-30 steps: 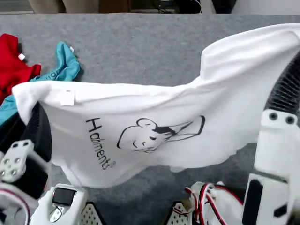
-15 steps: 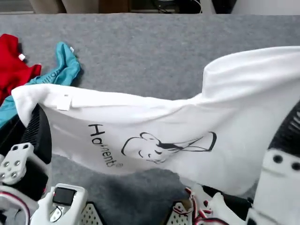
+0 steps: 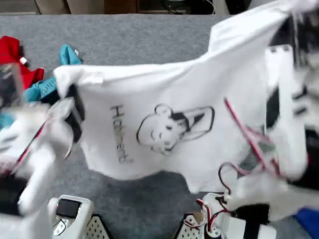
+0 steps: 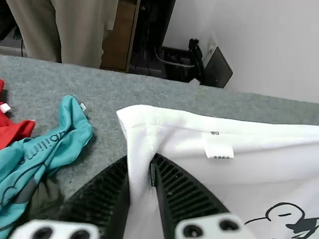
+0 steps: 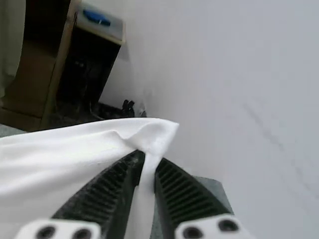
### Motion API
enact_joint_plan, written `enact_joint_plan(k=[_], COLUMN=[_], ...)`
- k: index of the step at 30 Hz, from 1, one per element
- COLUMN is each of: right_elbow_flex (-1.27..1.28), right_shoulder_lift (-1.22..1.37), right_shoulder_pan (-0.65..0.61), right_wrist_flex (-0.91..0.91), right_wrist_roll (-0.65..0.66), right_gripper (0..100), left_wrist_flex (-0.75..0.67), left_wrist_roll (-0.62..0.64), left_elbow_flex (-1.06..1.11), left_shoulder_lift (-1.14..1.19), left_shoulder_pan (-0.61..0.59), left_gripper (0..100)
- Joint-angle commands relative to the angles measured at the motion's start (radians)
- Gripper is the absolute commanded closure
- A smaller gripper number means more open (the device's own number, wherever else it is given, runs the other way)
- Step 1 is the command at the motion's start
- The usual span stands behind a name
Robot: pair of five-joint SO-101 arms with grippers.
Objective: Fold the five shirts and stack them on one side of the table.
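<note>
Shows a white shirt [image 3: 164, 129] held stretched in the air above the grey bench [image 3: 149, 45], printed front facing the high view, with a line-drawn face and a line of lettering on the chest. Shows the left end effector [image 4: 140, 162] pressed together on one upper corner of the white shirt, cloth pinched between ribbed black fingers [image 4: 179, 189], with a small sewn label [image 4: 219, 149] on the upper edge near the grip, above the left part of the bench. Shows the right end effector [image 5: 148, 159] likewise pinching the opposite upper corner, a fold of white cloth caught between its ribbed black fingers, above the far right part of the bench. Presents the lower hem hanging loose over the near part of the bench. Includes a teal shirt [image 4: 45, 149] lying crumpled on the far left part of the bench and a red shirt [image 4: 12, 130] just beside it, at the left edge of the bench. Includes red wires [image 3: 249, 139] running along the right arm [image 3: 284, 99], above the right side of the bench
</note>
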Motion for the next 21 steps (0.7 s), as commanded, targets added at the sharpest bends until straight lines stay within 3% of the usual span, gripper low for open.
enact_joint_plan(k=[1, 12, 16, 21], right_elbow_flex=[0.137, 0.751, 0.958, 1.122], right_shoulder_lift=[0.03, 0.136, 0.154, 0.159], right_shoulder_pan=[-0.018, -0.058, -0.068, -0.087], right_wrist_flex=[-0.109, -0.628, -0.836, -1.003], right_wrist_roll=[-0.003, -0.048, -0.048, -0.048], right_gripper=[99.4, 99.4, 99.4, 99.4], left_wrist_flex=[-0.318, -1.346, -1.505, -1.553], left_wrist_roll=[0.002, 0.002, 0.0, 0.002], left_elbow_flex=[0.258, 0.761, 0.767, 0.601], left_shoulder_lift=[0.001, 0.154, 0.338, 0.624], left_shoulder_pan=[0.0, -0.115, -0.115, -0.117], left_gripper=[98, 98, 98, 98])
